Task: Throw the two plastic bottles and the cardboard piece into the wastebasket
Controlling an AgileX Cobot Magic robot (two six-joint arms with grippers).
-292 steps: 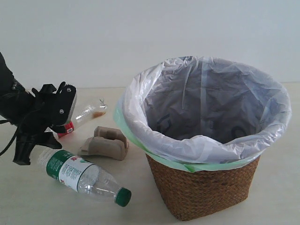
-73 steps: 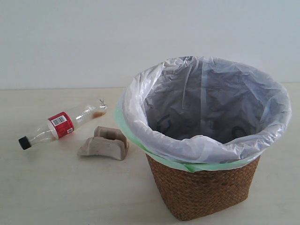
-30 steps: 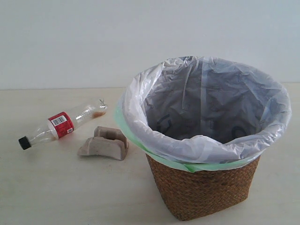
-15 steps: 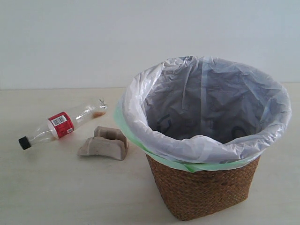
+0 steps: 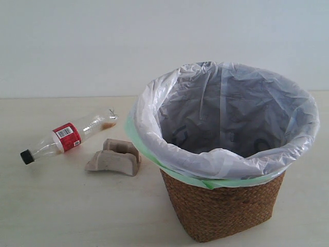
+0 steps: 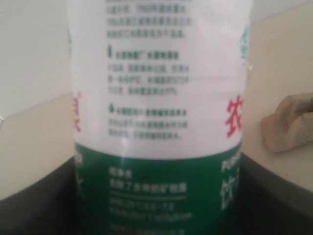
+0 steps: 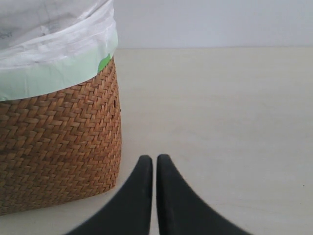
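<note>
The green-and-white-labelled plastic bottle (image 6: 156, 122) fills the left wrist view, and my left gripper (image 6: 159, 196) is shut on it, dark jaws on both sides. Neither shows in the exterior view. The slimmer bottle (image 5: 67, 136), with a red label and black cap, lies on the table at the left. The beige cardboard piece (image 5: 114, 159) lies just in front of it, also visible past the held bottle (image 6: 288, 122). The wicker wastebasket (image 5: 221, 211) with its white liner stands at the right. My right gripper (image 7: 155, 159) is shut on nothing, well above the table beside the wastebasket (image 7: 58, 142).
The pale table (image 5: 61, 216) runs back to a plain white wall. The liner's green edge (image 5: 154, 159) hangs over the basket rim close to the cardboard piece.
Over the last few seconds nothing has moved in the exterior view. Well before that, the left arm and the green-capped bottle were on the table at the left; both are now out of that view.
</note>
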